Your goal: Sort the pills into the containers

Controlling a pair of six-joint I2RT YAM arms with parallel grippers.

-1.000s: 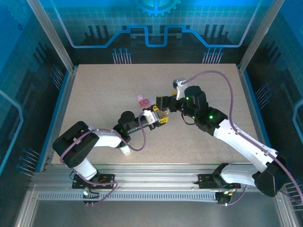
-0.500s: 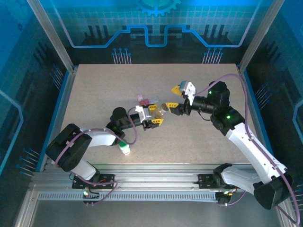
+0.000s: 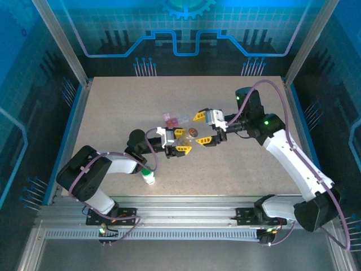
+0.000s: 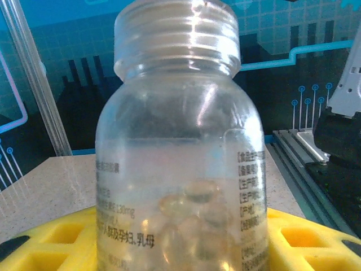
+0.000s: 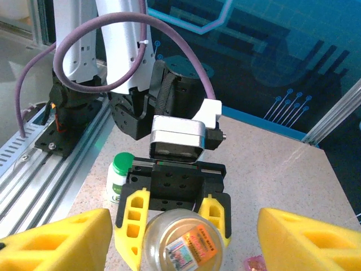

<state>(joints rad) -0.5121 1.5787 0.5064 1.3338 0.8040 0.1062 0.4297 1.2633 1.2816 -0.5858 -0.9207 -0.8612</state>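
My left gripper (image 3: 180, 141) is shut on a translucent bottle (image 3: 192, 133) and holds it upright above the table, neck pointing up. In the left wrist view the bottle (image 4: 177, 169) has pale gel pills (image 4: 194, 212) inside and my left gripper (image 4: 180, 251) grips its lower body. My right gripper (image 3: 202, 128) is open, one yellow finger on each side of the bottle's end without touching it. In the right wrist view that end (image 5: 183, 245), with an orange sticker, lies between my right gripper's (image 5: 183, 251) fingers. A pink vial (image 3: 171, 119) lies behind the bottle. A white bottle with a green cap (image 3: 148, 179) stands near the left arm.
The white green-capped bottle (image 5: 120, 176) stands on the table beside the left gripper's body (image 5: 177, 186), and the pink vial (image 5: 256, 264) sits near the middle of the table. An aluminium rail (image 3: 186, 217) runs along the near edge. Bare table (image 3: 124, 101) lies at the back left.
The left gripper has drawn back to the left with the bottle. The right arm swung out to the right, then came in so that its fingers flank the bottle's end.
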